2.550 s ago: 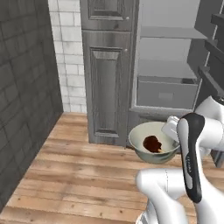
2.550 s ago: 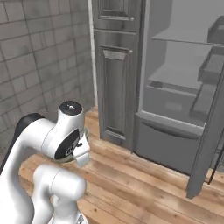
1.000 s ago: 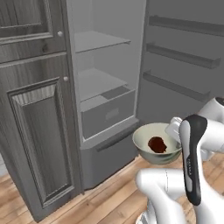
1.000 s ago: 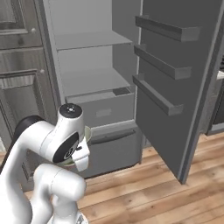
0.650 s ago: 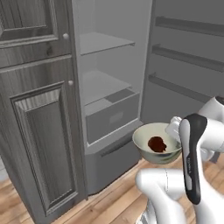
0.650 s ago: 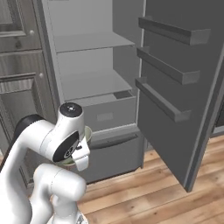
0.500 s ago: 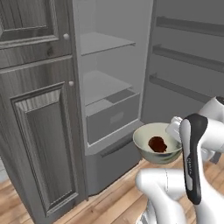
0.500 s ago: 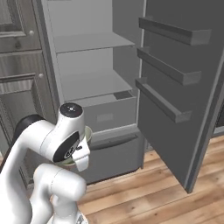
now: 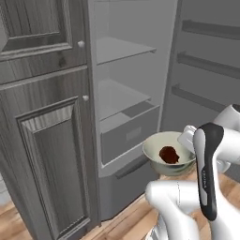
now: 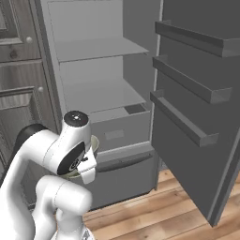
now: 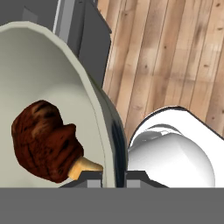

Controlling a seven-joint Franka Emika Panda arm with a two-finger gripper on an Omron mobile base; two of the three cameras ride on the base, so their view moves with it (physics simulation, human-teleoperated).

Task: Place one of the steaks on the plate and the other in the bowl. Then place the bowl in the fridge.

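Swung round and rolled closer since the first earlier pictures: tiled wall and wooden floor gone from the middle of both base views, open fridge (image 9: 124, 101) now square ahead, with hardly any further shift over the last half second. Reads as the drive nearly finished and the last step, setting the bowl inside, about to begin. Fridge door (image 10: 197, 108) swung wide to the right with its racks facing in, shelves (image 10: 98, 49) and drawer (image 9: 129, 133) bare, wood-grain cabinet (image 9: 44, 117) just to the left.

Carried along unchanged relative to the arm: bowl (image 9: 168, 153) held out in front of the drawer, below shelf height, so a lift and a reach forward probably needed yet. Dark steak (image 9: 168, 154) lying in the bottom of the bowl, yellowish spot toward the rim in the hand view (image 11: 46, 146).

Gripper (image 11: 114, 175) clamped on the bowl's rim, one finger inside and one outside, wall pinched tight between.

Hard to make out: fingertips mostly cut off at the hand view's bottom edge; bowl nearly hidden behind the arm in the right base view, only a sliver of rim (image 10: 95, 143) peeking out. Plate and second steak nowhere to judge from here.
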